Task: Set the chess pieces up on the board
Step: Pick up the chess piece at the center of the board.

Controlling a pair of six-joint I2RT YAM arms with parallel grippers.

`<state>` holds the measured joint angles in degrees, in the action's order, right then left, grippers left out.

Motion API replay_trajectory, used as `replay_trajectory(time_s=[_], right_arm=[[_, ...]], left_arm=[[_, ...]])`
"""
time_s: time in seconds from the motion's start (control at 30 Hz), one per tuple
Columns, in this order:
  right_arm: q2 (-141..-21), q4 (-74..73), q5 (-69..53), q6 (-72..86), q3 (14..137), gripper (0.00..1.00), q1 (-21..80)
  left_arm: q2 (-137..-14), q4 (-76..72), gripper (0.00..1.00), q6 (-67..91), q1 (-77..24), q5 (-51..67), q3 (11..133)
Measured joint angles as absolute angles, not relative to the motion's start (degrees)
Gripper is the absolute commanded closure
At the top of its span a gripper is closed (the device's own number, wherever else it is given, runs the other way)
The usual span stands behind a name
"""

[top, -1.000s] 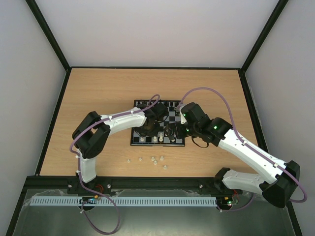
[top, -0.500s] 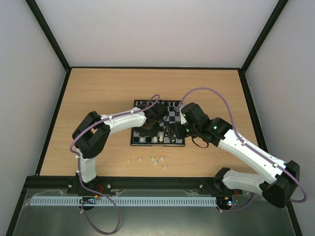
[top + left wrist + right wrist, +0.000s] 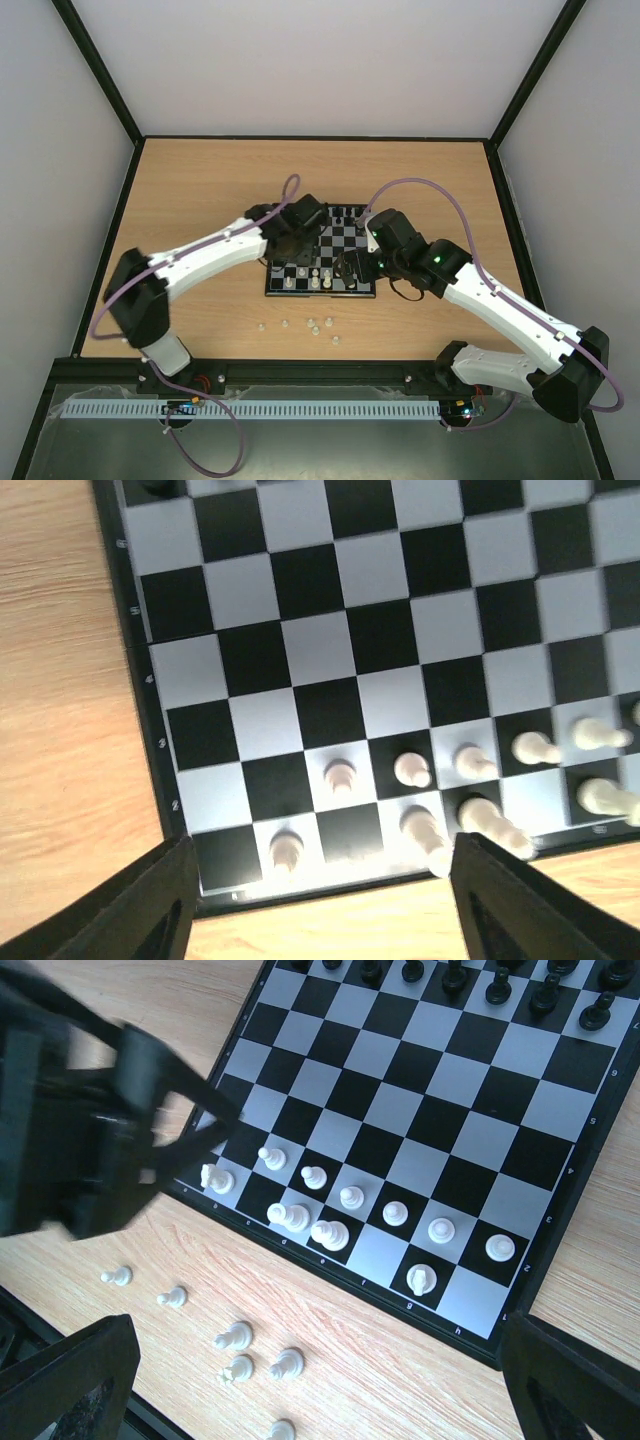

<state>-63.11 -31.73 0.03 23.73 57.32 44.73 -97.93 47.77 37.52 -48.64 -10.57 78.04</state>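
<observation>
The board (image 3: 345, 240) lies mid-table, also seen as board (image 3: 300, 630) and board (image 3: 440, 1090). White chess pieces (image 3: 350, 1197) stand in its two near rows, close up as white pieces (image 3: 412, 770). Black pieces (image 3: 450, 975) line the far rows. Several loose white pieces (image 3: 235, 1337) lie on the wood in front of the board. My left gripper (image 3: 320, 905) hangs open over the board's near left corner, above a white piece (image 3: 287, 850), with nothing between its fingers. My right gripper (image 3: 320, 1380) is open by the board's near right corner, holding nothing.
The left gripper's body (image 3: 90, 1130) shows blurred at the left of the right wrist view, close to the board's corner. The loose white pieces (image 3: 312, 326) sit between the board and the table's near edge (image 3: 300, 358). Bare wood surrounds the board.
The left gripper's jaws have opened and it has lifted back toward the board's far left, its elbow swinging out left. The right arm has not moved.
</observation>
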Motion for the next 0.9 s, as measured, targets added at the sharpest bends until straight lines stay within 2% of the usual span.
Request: replay_trajectory(time_s=[0.07, 0.17, 0.53, 0.73, 0.9], right_arm=[[-63.1, -31.7, 0.0, 23.7, 57.3, 0.01, 44.7], [-63.1, -31.7, 0.0, 23.7, 57.3, 0.01, 44.7], [-63.4, -31.7, 0.1, 23.7, 57.3, 0.01, 44.7], [-63.5, -31.7, 0.2, 23.7, 57.3, 0.02, 44.7], [-63.5, -31.7, 0.2, 23.7, 57.3, 0.01, 44.7]], left_arm=[[-93.4, 48.2, 0.18, 38.1, -48.9, -11.0, 76.7], [-86.6, 49.0, 0.02, 39.8, -50.0, -11.3, 72.9], [-75.0, 50.7, 0.01, 47.9, -56.8, -9.6, 57.4], [-75.6, 48.4, 0.12, 51.7, -61.8, -8.1, 53.7], [-80.3, 46.4, 0.33, 53.3, -64.1, -7.4, 52.9]])
